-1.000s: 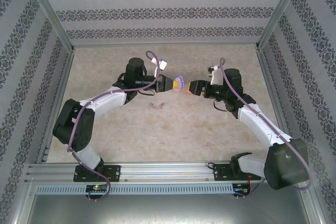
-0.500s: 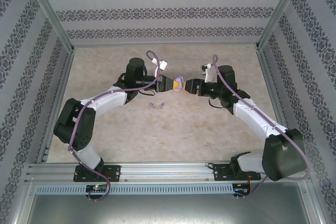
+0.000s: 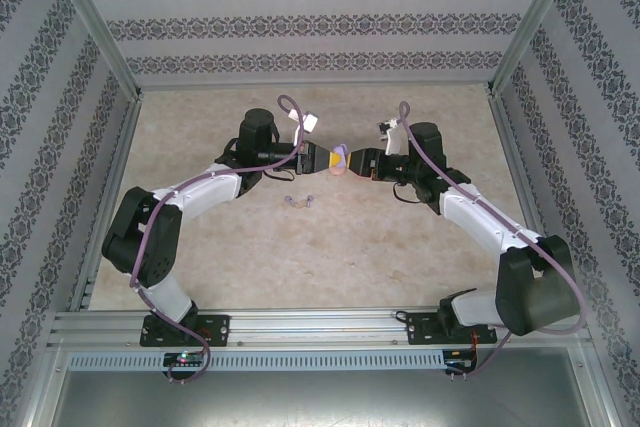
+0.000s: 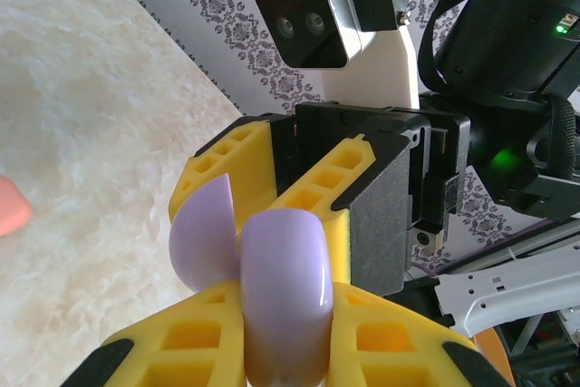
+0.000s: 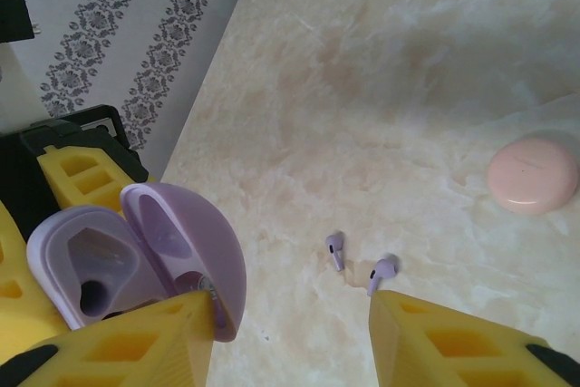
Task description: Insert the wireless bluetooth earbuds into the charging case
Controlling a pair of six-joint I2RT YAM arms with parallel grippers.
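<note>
The left gripper is clamped tight on the purple charging case. The lid is swung wide, the base is buried between yellow fingers, and the sockets are in view. The right gripper faces it with its jaws apart and nothing in them, one finger just beside the lid. Down on the table lie two purple earbuds, the second earbud near the first. Both are well apart from one pink case.
</note>
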